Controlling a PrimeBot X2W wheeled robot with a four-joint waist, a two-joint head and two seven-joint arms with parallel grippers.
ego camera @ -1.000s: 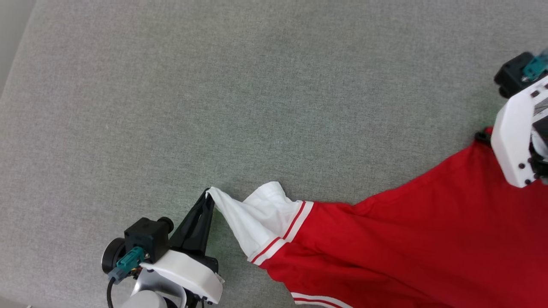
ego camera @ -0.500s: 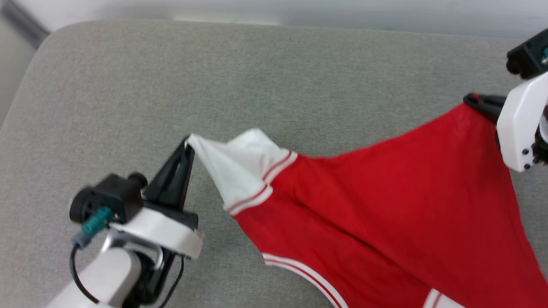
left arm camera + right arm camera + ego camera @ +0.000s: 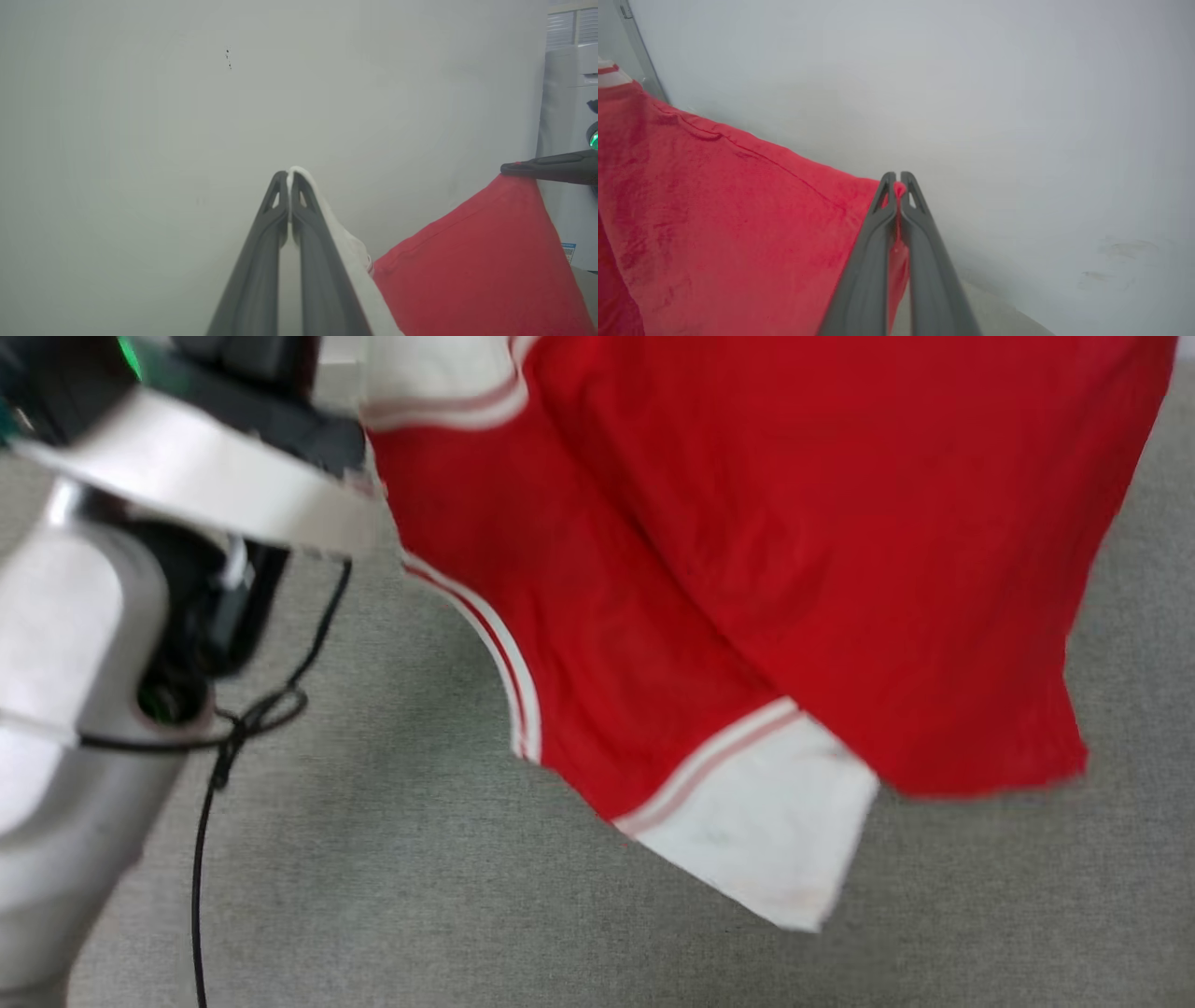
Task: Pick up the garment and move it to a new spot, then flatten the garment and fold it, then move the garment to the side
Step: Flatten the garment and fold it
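The garment [image 3: 747, 523] hangs between both grippers.
The left gripper [image 3: 289, 175] is clamped on its white sleeve [image 3: 345, 242], the right gripper [image 3: 898, 176] on its red edge [image 3: 859, 196]; the cloth sags below them.

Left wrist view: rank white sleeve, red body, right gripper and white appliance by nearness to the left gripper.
1. White sleeve, pinched in the left gripper.
2. Red body, lower right.
3. Right gripper, at its upper corner.
4. White appliance, far right.

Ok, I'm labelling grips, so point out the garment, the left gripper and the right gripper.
garment [image 3: 747, 523], head view, red body cloth.
left gripper [image 3: 288, 178], left wrist view, between fingertips pinching the white sleeve.
right gripper [image 3: 897, 179], right wrist view, between fingertips pinching a red edge.
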